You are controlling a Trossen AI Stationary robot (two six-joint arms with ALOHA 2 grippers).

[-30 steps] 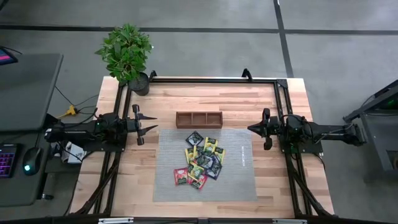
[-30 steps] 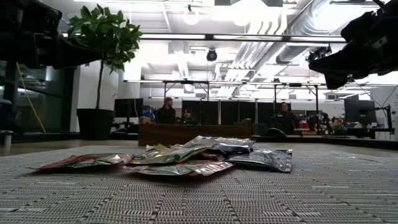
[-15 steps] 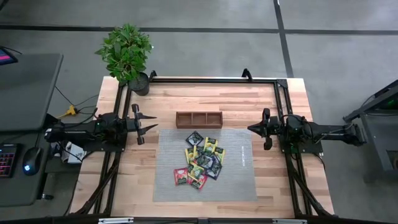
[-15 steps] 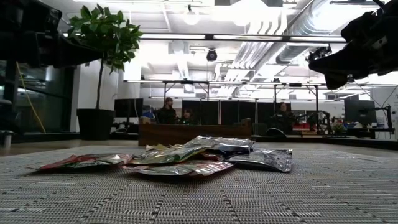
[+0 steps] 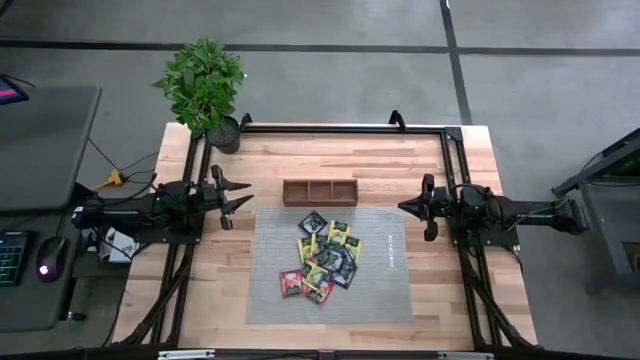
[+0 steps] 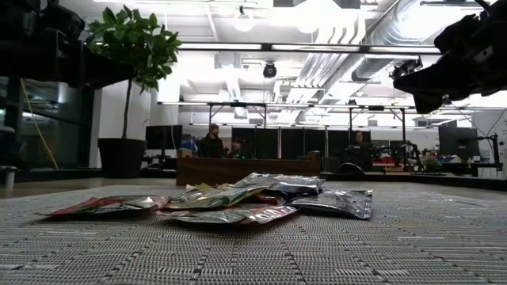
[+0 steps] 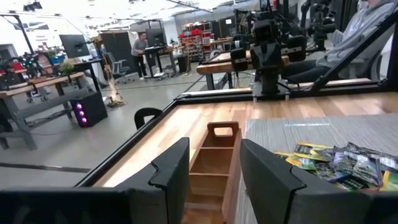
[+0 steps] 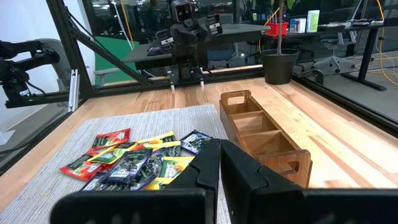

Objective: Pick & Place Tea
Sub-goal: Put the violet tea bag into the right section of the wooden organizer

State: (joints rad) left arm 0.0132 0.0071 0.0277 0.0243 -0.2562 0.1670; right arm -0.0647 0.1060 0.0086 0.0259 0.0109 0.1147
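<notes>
The tea is a loose pile of small red, yellow, green and dark sachets [image 5: 325, 258], lying flat and overlapping on the grey mat [image 5: 385, 290]; it also shows in the low view [image 6: 238, 202]. A brown three-compartment tray [image 5: 320, 192] stands on the wood just beyond the mat's far edge. My left gripper [image 5: 250, 195] hovers level at the table's left, open, pointing toward the tray [image 7: 214, 162], with nothing between its fingers. My right gripper [image 5: 402, 208] hovers level at the table's right, shut and empty [image 8: 221, 165].
A potted plant [image 5: 205, 85] stands at the far left corner. A black frame [image 5: 340, 128] runs along the table's edges. Bare wood lies on both sides of the mat. People sit at desks in the room beyond [image 6: 212, 142].
My left gripper has rolled a little about its own pointing line while staying in place and open. The sachets, the tray and my right gripper have kept still.
</notes>
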